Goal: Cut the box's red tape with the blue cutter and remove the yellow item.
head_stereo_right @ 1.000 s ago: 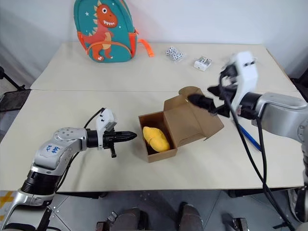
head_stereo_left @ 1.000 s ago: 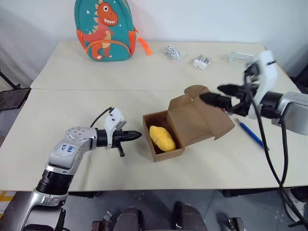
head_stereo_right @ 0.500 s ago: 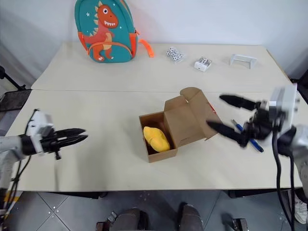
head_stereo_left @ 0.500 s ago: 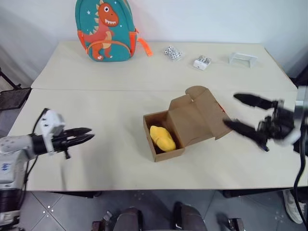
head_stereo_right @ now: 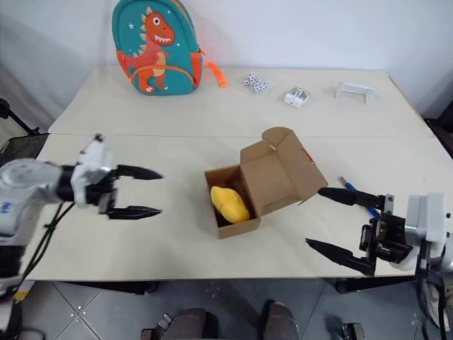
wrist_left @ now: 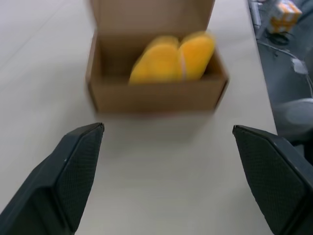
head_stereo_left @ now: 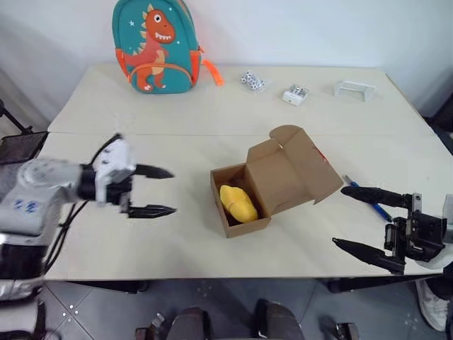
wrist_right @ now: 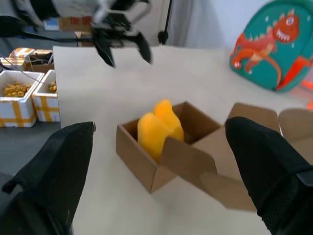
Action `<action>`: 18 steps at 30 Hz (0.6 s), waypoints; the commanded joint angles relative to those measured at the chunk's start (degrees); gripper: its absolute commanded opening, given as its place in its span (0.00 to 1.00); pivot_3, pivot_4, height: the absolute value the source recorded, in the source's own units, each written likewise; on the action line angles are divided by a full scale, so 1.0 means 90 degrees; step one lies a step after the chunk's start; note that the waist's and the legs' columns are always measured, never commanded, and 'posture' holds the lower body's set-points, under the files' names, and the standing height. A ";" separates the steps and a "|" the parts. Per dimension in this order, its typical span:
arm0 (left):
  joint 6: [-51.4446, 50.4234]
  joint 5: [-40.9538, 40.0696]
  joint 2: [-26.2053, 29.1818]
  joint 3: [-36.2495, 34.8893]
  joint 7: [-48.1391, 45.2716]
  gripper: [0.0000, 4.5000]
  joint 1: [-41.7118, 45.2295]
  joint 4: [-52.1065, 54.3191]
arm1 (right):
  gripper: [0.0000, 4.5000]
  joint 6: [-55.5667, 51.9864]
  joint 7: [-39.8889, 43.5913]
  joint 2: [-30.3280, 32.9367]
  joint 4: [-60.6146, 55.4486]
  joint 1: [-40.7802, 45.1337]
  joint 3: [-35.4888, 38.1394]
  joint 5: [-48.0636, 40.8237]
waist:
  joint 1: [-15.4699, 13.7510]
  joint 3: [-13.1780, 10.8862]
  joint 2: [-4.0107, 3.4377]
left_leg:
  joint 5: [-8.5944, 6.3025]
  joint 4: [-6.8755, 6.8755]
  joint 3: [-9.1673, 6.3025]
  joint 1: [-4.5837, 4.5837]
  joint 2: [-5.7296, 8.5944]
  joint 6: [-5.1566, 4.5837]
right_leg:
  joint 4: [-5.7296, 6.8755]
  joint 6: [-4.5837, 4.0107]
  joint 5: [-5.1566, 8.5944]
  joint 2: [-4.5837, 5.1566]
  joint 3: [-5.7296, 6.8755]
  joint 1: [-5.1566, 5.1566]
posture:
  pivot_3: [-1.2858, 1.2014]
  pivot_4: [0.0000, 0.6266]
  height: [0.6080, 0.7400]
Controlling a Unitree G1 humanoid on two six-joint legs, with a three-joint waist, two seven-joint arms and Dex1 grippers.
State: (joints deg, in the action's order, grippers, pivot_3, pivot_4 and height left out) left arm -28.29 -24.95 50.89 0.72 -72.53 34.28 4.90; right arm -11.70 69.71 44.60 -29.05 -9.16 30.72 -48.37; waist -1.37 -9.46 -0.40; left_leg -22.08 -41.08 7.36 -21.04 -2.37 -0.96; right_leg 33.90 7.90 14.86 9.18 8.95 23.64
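Fingers [head_stereo_left: 152, 172] spread, flanking the open box [head_stereo_left: 272, 184]

**Box open, yellow item inside, cutter laid beside it**

The box [head_stereo_left: 265, 185], a small brown cardboard carton, is seen standing on the table with its lid thrown back and tilted away to the right, tuck flaps spread. The yellow item [head_stereo_left: 238, 203], a soft rounded lump, is lodged inside the box, against the near wall and bulging above the rim. A sliver of the red tape [head_stereo_left: 320, 154] can be made out along the far right edge of the lid. The blue cutter [head_stereo_left: 366, 199], a slim stick, is laid flat on the table just to the right of the box, apart from it and angled diagonally.
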 commanded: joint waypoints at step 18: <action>-0.0097 0.2186 -0.1727 0.3004 0.0117 0.99 0.2576 -0.0814 | 1.00 0.0155 -0.0521 -0.0046 -0.0327 0.0179 0.0006 0.0079 | -0.0014 -0.0002 0.0003 | 0.0002 -0.0002 -0.0005 -0.0007 0.0000 -0.0003 | -0.0010 0.0000 0.0000 -0.0004 0.0000 0.0000 | 0.52 0.24 1.00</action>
State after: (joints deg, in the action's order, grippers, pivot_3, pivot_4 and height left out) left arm -30.52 -6.40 35.81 27.81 -71.10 56.19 -2.62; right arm -11.20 65.57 44.44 -29.75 -7.36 29.71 -47.35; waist -1.50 -9.48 -0.37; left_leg -22.07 -41.09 7.31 -21.11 -2.37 -0.99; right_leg 33.81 7.91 14.87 9.15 8.95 23.64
